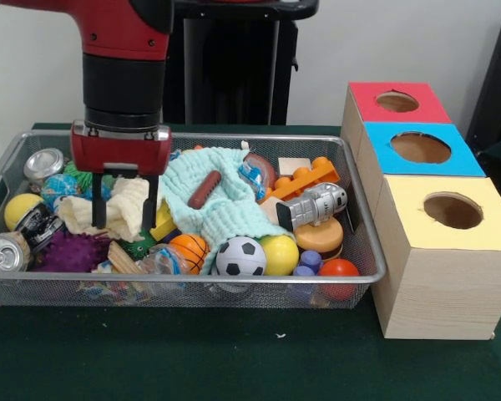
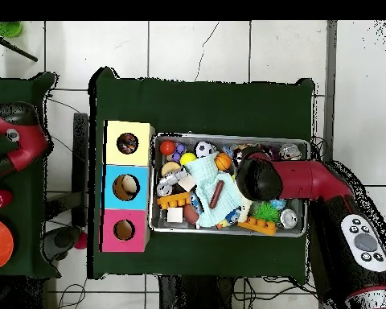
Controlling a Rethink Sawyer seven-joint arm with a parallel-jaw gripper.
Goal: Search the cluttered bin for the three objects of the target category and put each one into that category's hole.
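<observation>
One wire bin (image 1: 363,251) holds two cans (image 1: 4,251), one soccer ball (image 1: 240,256) and one hot dog (image 1: 204,189); three boxes (image 1: 438,251) (no readable writing); gripper (image 1: 125,213) fingers spread around a cream cloth (image 1: 125,205).

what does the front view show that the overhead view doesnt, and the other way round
Only the front view shows the gripper with its two fingers open astride the cream folded cloth, and the spiky purple rubber ball.

Only the overhead view shows inside the boxes: something dark and round lies in the yellow-topped box's hole, and the arm hides the gripper from above.

Both show the wire mesh bin, the pale green cloth, the brown sausage-shaped toy lying on it, and the black and white soccer ball.
</observation>
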